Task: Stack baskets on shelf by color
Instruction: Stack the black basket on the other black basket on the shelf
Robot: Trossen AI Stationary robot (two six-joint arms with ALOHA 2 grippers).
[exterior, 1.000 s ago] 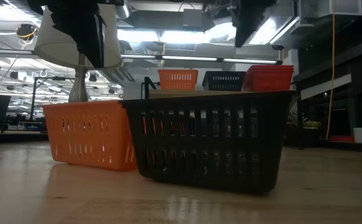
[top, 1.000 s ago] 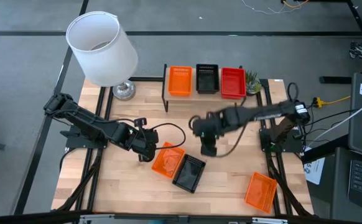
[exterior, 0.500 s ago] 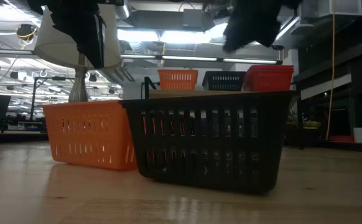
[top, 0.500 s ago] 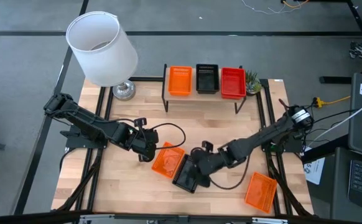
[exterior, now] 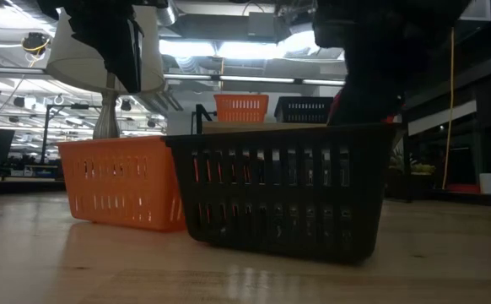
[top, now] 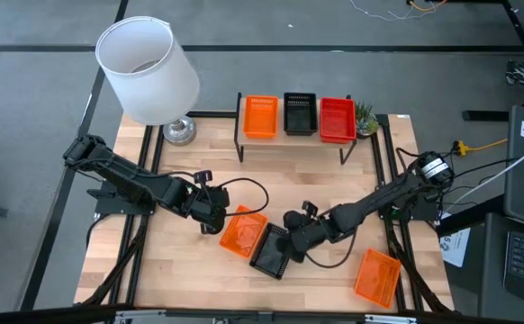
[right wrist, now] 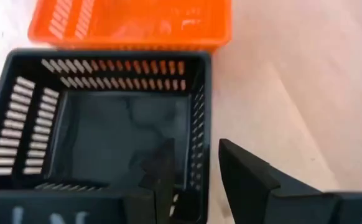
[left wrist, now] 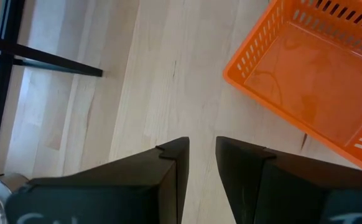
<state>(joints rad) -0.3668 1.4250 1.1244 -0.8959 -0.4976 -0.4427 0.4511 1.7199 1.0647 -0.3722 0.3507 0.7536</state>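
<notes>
A black basket (top: 272, 251) rests on its base on the table beside an orange basket (top: 241, 230); another orange basket (top: 377, 274) lies near the front right. My right gripper (top: 292, 244) is open at the black basket's right wall (right wrist: 197, 143), one finger inside (right wrist: 159, 180) and one outside (right wrist: 246, 177); whether they touch it, I cannot tell. My left gripper (top: 213, 221) is open by a narrow gap, empty, just left of the first orange basket (left wrist: 311, 93). The shelf (top: 293, 141) at the back holds orange (top: 261, 117), black (top: 300, 114) and red (top: 337, 120) baskets.
A white lamp (top: 149, 67) stands at the back left corner. A small plant (top: 365, 117) stands right of the shelf. Bare wood lies between the shelf and the loose baskets. In the low view the black basket (exterior: 283, 190) stands in front of the orange one (exterior: 119, 181).
My right gripper has gone from the middle of the table toward the near edge and down to the black basket, ending with its fingers astride the basket's right wall. The baskets have stayed where they were.
</notes>
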